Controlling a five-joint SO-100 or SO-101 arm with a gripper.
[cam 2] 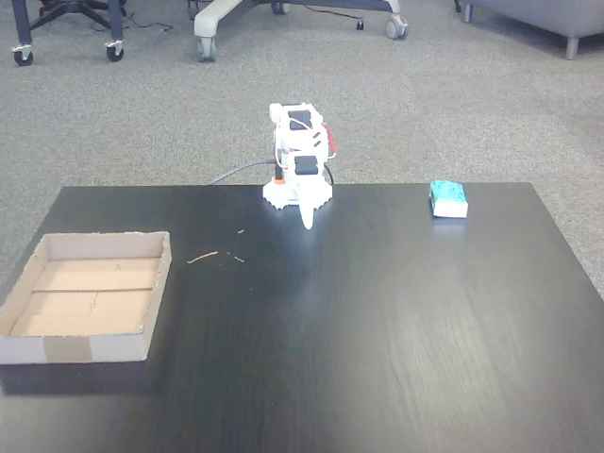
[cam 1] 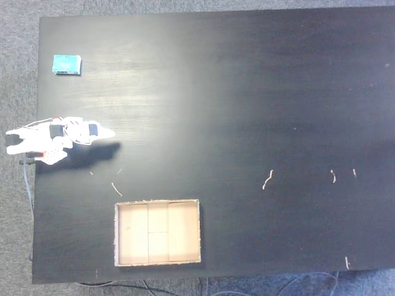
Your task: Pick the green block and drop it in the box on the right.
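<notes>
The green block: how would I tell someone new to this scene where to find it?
Start at the black table in a fixed view from above, then find the white arm at its left edge. The green block lies near the table corner, apart from the arm, on the side away from the box. It is the one small teal thing there.

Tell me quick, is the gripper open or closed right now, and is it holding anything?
Gripper: holding nothing; it looks closed, though too small to tell for certain. The green block lies apart on the table.

A teal green block (cam 1: 66, 64), a tan box (cam 1: 158, 261) with pale floor, a white arm (cam 1: 55, 137), a black table (cam 1: 259, 92).
</notes>
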